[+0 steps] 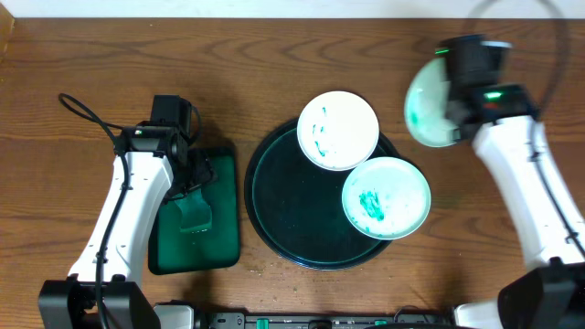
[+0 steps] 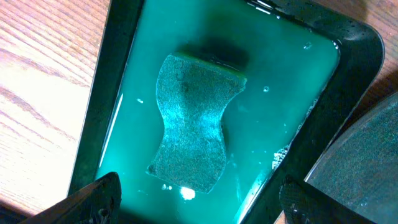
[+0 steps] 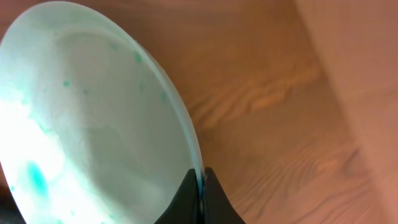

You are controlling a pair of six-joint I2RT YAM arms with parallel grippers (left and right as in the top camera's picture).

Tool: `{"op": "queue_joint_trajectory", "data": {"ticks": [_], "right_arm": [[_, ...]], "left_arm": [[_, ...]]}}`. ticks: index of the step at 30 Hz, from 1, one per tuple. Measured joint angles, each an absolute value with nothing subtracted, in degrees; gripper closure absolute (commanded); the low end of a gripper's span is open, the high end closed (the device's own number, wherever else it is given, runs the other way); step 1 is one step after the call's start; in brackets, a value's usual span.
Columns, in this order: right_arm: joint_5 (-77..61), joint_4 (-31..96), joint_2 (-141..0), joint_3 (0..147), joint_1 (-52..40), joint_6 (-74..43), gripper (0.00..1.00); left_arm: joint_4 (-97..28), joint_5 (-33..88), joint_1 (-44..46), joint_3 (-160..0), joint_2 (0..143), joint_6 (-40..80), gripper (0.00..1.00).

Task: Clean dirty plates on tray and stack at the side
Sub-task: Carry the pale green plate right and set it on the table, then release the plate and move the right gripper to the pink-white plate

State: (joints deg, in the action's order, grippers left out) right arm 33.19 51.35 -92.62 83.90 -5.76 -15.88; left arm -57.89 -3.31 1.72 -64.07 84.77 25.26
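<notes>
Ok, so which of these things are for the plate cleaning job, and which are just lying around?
For the job: held plate, right gripper, upper plate, lower plate, round tray, sponge, rectangular tray.
Just lying about: cable, table.

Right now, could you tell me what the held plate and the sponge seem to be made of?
The held plate is probably glazed ceramic or melamine: white, glossy, with a thin hard rim. The sponge seems to be foam with a coarse scouring face, judging by its grainy texture.
</notes>
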Motion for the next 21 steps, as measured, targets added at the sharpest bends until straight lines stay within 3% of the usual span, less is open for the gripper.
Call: {"op": "queue_joint_trajectory", "data": {"ticks": [9,21], "right_arm": [[13.39,51.86,-98.15,84.03,12.82,-18.33,0.99],[6.11,49.04,-110.10,84.01,14.31,-19.20,0.99]], "left_arm": [[-57.91,-3.31,1.72,-64.10,84.77,25.26,0.18],[-57.93,-3.31,1.72,-64.07,84.77,25.23,0.18]]}}
